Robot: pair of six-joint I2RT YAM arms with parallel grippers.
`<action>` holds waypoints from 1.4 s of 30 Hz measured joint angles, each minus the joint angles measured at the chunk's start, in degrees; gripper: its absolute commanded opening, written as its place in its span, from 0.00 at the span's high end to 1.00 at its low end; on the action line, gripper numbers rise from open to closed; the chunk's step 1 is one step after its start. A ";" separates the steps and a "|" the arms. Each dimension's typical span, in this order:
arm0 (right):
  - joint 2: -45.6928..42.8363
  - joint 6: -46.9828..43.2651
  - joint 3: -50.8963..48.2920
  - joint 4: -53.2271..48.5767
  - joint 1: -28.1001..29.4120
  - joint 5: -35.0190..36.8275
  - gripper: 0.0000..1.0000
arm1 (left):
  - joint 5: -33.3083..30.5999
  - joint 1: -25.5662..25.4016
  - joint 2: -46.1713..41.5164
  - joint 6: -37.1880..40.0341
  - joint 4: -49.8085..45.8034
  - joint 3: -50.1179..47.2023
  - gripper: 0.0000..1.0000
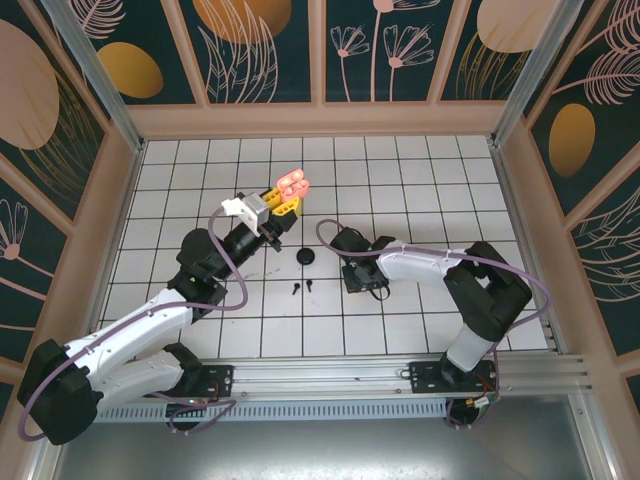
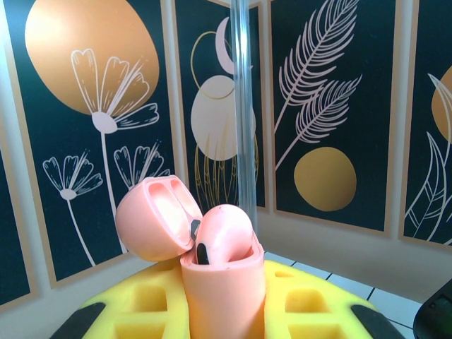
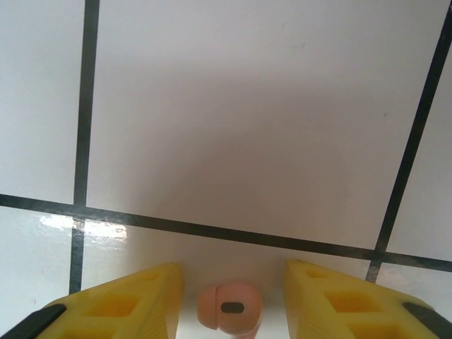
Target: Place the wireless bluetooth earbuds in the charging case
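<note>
My left gripper (image 1: pixel 281 205) is raised over the middle of the table, its yellow pads (image 2: pixel 134 304) shut on the salmon-pink charging case (image 2: pixel 224 282). The case stands upright with its lid (image 2: pixel 152 219) hinged open to the left. One salmon-pink earbud (image 2: pixel 224 236) sits in the case, its rounded head sticking out. My right gripper (image 3: pixel 232 267) points down at the white tiles, and a second salmon-pink earbud (image 3: pixel 229 307) lies between its yellow fingers (image 3: pixel 134 304) with a gap on each side. Two tiny black earbuds (image 1: pixel 302 288) lie on the table left of the right gripper (image 1: pixel 352 278).
A small round black object (image 1: pixel 307 258) lies on the tiles between the two grippers, just above the black earbuds. The pink-framed wall panels (image 1: pixel 320 118) enclose the tiled table (image 1: pixel 420 180) at the back and sides.
</note>
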 measured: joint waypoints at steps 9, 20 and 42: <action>0.22 0.00 0.26 -0.11 0.00 -0.24 0.61 | 0.00 0.00 0.13 0.00 0.00 0.00 1.00; 0.17 0.02 0.26 -0.07 0.04 -0.50 0.66 | 0.00 0.00 0.55 -0.02 0.00 0.02 1.00; -0.26 0.02 0.20 -0.66 0.04 0.04 0.76 | 0.02 0.00 0.66 -0.02 0.00 0.02 1.00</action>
